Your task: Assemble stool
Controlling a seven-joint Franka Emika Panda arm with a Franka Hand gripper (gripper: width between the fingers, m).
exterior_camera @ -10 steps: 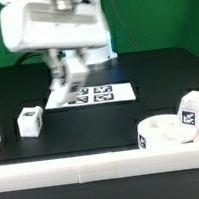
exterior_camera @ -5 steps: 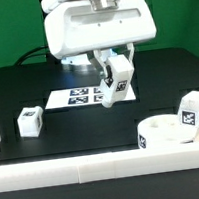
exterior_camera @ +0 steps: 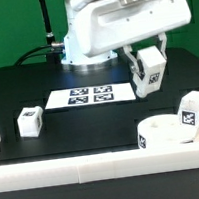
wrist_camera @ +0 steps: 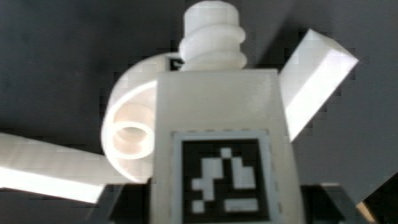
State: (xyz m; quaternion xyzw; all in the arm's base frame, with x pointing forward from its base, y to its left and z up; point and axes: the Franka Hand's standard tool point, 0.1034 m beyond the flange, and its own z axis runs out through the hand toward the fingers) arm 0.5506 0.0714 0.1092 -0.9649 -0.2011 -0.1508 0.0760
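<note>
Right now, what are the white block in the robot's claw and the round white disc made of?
The leg in the gripper looks like hard white plastic, matte, with crisp edges and a ribbed screw end in the wrist view; its black-and-white tag seems a printed sticker. The seat looks like the same matte white plastic, thick and smooth-rimmed, though paint cannot be ruled out.

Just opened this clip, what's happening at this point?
The arm's gripper holds one white stool leg in the air above the table, to the exterior view's right of the marker board. The round seat sits near the front rail with a second leg standing up from it. A third leg lies loose on the exterior view's left.
</note>
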